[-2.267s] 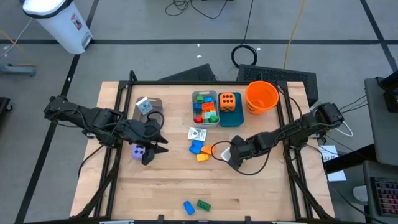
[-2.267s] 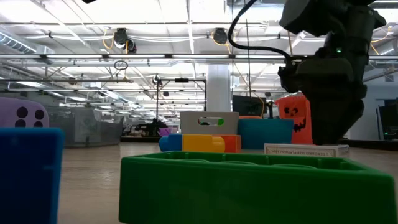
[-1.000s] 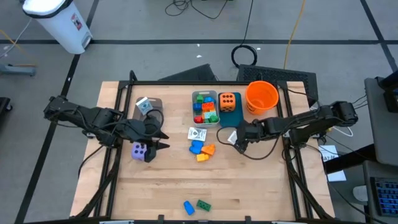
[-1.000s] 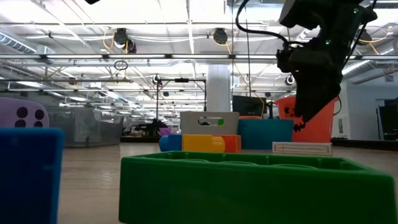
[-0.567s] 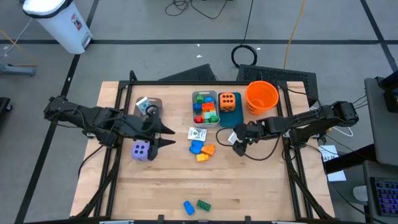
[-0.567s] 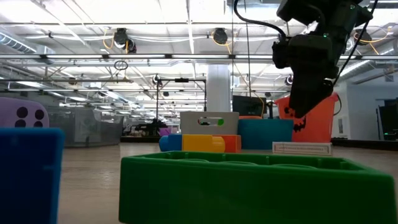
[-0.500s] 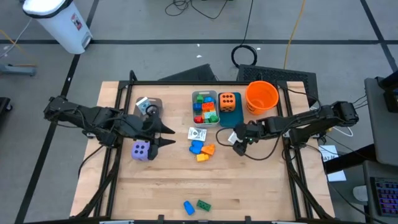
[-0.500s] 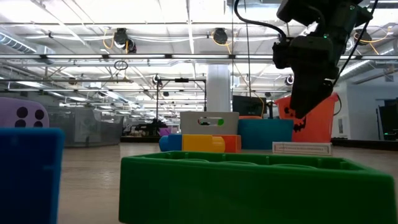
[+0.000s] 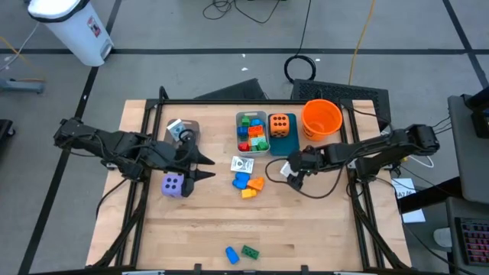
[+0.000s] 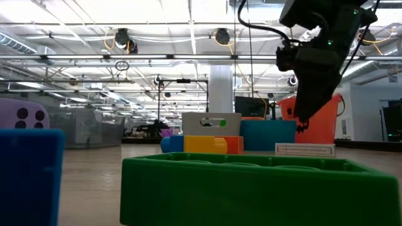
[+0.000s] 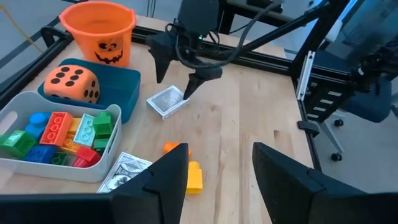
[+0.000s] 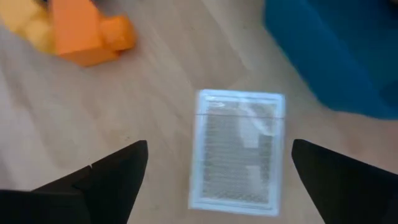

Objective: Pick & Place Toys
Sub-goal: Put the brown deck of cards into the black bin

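Coloured plastic bricks (image 9: 252, 136) are held in the grey bin (image 9: 251, 120); the right end effector (image 9: 287, 171), fingers spread, is poised over a white packet (image 11: 166, 101).

Pale wood with a smooth, matt grain is being shown by the table (image 9: 321, 229). Below the right gripper (image 11: 180, 79) a packet (image 12: 237, 149) is lying, its wrapping looking thin, filmy and slightly glossy. Smooth, glossy plastic is being shown by the bricks (image 11: 59, 137) and the orange bucket (image 11: 99, 28). A soft, matt, foam-like surface is being shown by the orange die (image 11: 69, 82). The fingers (image 11: 280, 186) are looking matt black.
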Controlling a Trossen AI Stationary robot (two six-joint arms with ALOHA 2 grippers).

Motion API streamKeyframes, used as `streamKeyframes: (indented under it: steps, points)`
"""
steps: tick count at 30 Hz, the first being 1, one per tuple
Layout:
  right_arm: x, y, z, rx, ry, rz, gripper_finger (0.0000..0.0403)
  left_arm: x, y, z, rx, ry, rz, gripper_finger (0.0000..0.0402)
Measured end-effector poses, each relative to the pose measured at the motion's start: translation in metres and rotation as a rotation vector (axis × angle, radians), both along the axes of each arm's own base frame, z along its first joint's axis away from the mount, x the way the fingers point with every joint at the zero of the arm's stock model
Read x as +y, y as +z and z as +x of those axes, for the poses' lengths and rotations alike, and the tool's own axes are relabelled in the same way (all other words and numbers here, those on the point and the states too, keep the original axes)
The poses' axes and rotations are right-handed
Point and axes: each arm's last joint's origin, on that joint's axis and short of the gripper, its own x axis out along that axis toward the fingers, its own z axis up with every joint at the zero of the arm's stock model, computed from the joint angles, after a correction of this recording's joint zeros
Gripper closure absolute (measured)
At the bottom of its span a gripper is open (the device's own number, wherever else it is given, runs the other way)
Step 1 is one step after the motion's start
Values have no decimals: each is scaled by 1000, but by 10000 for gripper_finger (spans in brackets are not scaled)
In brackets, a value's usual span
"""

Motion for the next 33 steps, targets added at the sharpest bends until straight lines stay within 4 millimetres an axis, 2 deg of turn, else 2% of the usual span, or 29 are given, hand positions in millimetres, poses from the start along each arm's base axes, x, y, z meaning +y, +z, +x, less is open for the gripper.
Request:
streamKeyframes:
  steps: [16, 27, 33]
  points:
    - [-6, -31, -10, 36, -99, 1, 3, 3, -1, 2, 0, 28, 0, 215]
    - [-6, -48, -19, 41, -93, 14, 3, 5, -1, 2, 1, 37, 3, 215]
    - [-5, -54, -19, 13, -31, 13, 3, 5, -1, 2, 2, 37, 4, 215]
